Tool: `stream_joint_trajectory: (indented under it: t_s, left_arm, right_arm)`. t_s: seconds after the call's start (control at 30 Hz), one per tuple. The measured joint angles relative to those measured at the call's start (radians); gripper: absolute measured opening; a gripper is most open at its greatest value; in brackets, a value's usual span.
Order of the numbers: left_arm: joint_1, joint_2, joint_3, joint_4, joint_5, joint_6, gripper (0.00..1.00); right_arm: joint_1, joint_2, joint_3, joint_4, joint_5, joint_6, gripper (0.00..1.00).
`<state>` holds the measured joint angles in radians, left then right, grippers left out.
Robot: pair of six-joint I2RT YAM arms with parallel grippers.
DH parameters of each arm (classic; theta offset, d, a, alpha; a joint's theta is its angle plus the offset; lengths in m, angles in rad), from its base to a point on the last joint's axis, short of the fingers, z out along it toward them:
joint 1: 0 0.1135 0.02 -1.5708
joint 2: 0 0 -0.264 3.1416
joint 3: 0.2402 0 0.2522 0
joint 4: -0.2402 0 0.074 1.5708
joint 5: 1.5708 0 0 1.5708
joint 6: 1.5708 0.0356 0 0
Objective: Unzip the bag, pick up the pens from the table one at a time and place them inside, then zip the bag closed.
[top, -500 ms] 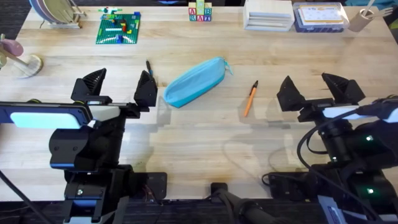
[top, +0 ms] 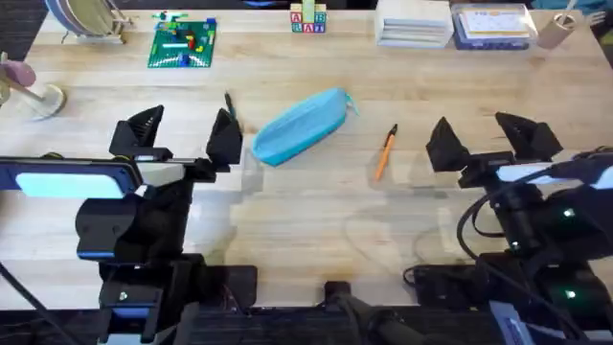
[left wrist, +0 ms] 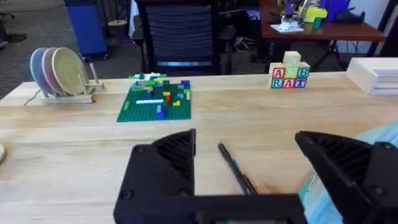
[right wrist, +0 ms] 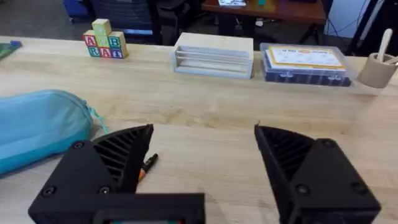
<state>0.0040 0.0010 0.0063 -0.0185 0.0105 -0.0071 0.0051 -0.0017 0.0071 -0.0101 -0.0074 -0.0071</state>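
Left gripper [top: 182,134]: black fingers spread wide, empty, above the light wooden plank table [top: 316,220].
Right gripper [top: 490,139]: fingers wide apart, empty.
Thin dark pen [top: 230,105]: on the table, just beyond the left gripper.
Light blue soft fabric pouch [top: 300,127]: lying diagonally mid-table between the grippers.
Slim orange pen [top: 385,153]: between pouch and right gripper.

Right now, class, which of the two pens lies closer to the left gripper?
The dark pen, lying just beyond the left gripper, left of the bag. The orange pen lies on the bag's other side.
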Motion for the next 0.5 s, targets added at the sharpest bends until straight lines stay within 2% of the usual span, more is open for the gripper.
stream_joint_trajectory:
  t_s: [0.2, 0.37, 0.5]
  left_arm:
    - [0.0, 0.0, 0.0, 0.003, 0.0, 0.0, 0.995]
    - [0.0, 0.0, 0.0, 0.049, 0.0, -0.002, 0.995]
    - [0.0, 0.0, 0.011, 0.026, 0.0, -0.029, 0.996]
  right_arm:
    - [0.0, 0.0, 0.0, 0.003, 0.0, 0.0, 0.998]
    - [0.0, 0.0, 0.0, 0.031, -0.006, 0.008, 0.997]
    - [0.0, 0.0, 0.006, 0.024, -0.008, 0.034, 0.997]
